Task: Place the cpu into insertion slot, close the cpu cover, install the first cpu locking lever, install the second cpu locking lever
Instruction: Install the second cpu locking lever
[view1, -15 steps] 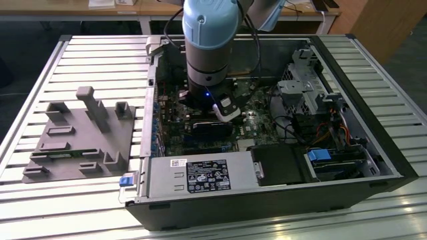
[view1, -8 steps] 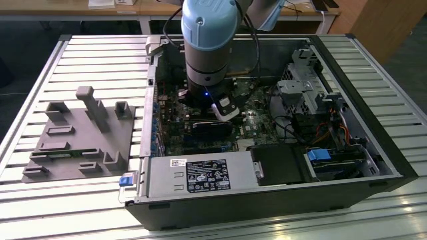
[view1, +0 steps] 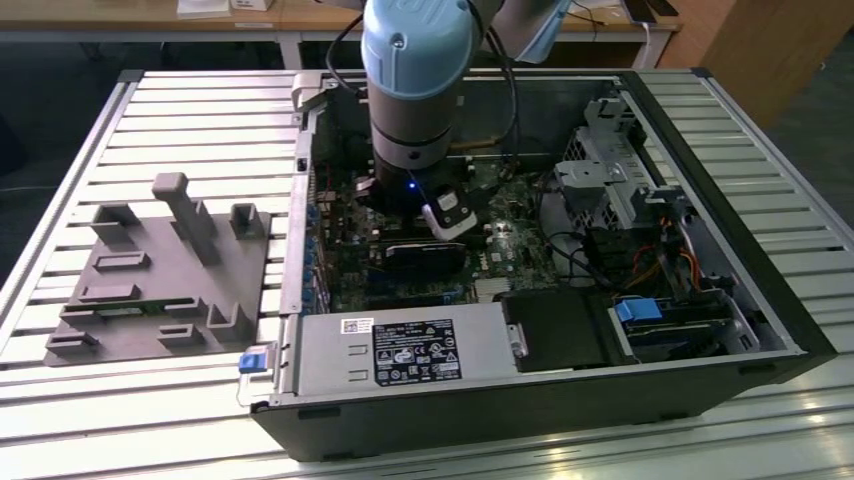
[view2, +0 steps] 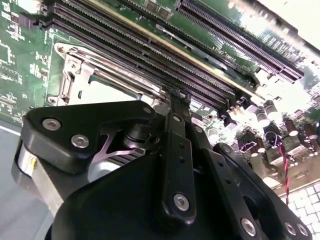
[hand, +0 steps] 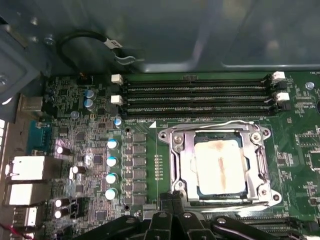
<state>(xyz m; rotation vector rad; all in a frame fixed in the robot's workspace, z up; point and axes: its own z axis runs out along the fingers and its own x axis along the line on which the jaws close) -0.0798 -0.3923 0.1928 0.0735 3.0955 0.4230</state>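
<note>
In the first wrist view the cpu, a silver-tan square with a brown smear, lies in the insertion slot on the green board. The cpu cover, a silvery frame, lies flat over its edges. A thin wire locking lever runs along the socket's side nearest the memory slots. My gripper is shut, fingertips together just off the socket's corner, with nothing seen between them. The second wrist view has the gripper beside the cpu cover and the cpu. In the exterior view the gripper reaches down inside the case.
Long black memory slots run beside the socket. Capacitors and rear ports stand on its other side. The open computer case holds a power supply and drive bays. A grey fixture lies at the exterior view's left.
</note>
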